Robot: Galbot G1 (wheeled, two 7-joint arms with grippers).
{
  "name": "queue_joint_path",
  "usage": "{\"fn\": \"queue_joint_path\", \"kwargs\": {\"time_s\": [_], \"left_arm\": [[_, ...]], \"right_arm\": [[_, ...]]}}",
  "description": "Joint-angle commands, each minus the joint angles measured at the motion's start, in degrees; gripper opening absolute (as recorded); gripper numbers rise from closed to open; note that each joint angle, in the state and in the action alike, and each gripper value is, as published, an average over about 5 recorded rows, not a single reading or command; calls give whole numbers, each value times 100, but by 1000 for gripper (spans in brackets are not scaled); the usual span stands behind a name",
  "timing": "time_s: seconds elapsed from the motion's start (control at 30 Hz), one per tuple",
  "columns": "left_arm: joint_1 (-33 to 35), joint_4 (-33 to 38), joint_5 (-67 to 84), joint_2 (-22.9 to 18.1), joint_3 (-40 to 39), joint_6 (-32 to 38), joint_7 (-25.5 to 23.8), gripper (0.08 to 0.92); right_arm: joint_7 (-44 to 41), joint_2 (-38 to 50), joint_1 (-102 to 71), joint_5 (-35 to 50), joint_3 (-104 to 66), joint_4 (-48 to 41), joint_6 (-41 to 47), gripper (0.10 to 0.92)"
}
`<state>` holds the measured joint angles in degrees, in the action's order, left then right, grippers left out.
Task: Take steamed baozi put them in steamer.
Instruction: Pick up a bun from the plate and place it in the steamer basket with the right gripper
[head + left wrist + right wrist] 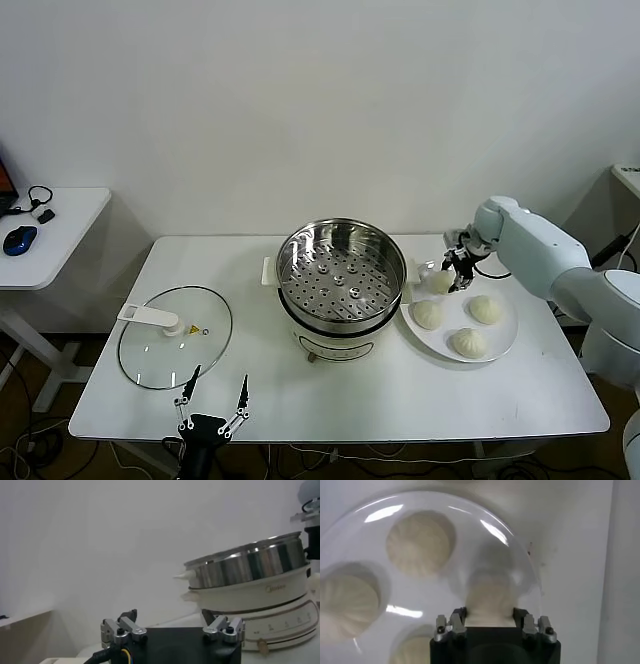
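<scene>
Right end effector (452, 272) grips one baozi (437, 282) on plate (503, 345); steamer (341, 272) empty

Steamer (341, 275): shiny silver steel wall and a silver tray dotted with round perforations, on a cream-white base with white side handles; it stands on a plain white table (420, 390). Beside the steamer, four off-white steamed baozi (470, 343) with fine radial pleats lie on a glossy white plate (505, 345). On the steamer's other side, a clear glass lid (175, 337) carries a white handle and a small yellow triangle mark; a blue mouse (19, 239) sits on a white side desk (70, 225).
</scene>
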<state>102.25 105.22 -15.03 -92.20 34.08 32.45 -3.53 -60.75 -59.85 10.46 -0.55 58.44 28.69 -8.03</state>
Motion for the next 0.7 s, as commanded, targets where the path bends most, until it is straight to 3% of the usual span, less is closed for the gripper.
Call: {"fn": "queue_joint_path", "kwargs": {"time_s": [0.03,0.4,0.7], "left_arm": [[26,36,-14,-37,12,-3,1,823],[57,82,-81,-64,23,-16,-3,823],[48,89,-96,-90,9,-14,1,823]], "right_arm": [[-8,196,305,212,337,385,-31,628],[-76,852,2414,1258,2361,2366,-519,633],[-109,855,3712,1854,3149,3254,-1685,636]]}}
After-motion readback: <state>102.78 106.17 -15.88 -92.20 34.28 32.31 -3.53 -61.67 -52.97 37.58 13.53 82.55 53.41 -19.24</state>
